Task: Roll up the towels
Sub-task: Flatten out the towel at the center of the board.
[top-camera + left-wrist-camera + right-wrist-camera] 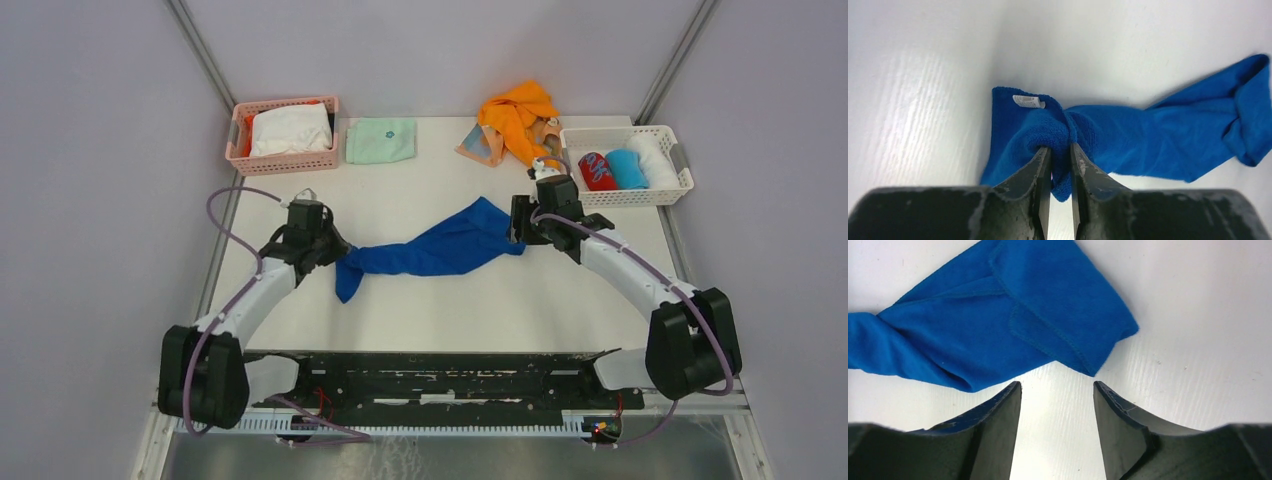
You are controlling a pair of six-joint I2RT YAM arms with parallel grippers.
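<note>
So, left tool point(1060, 148) pinches the blue towel point(1158, 135) at 9 o'clock. At 3 o'clock, right tool point(1057, 385) sits released beside it.

We saw a white bench point(430, 310) enclosed by plain lavender-grey walls point(90, 150) with metal corner posts point(205, 50); below its near edge, possibly a steel floor point(450, 460).

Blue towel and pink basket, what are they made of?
The royal blue towel looks like soft, matte, fleecy cloth, maybe microfibre. It has a fuzzy nap, stitched hems, limp folds and a small white label. The pink slotted basket looks like smooth moulded plastic, with stiff thin walls and even rows of slots.
</note>
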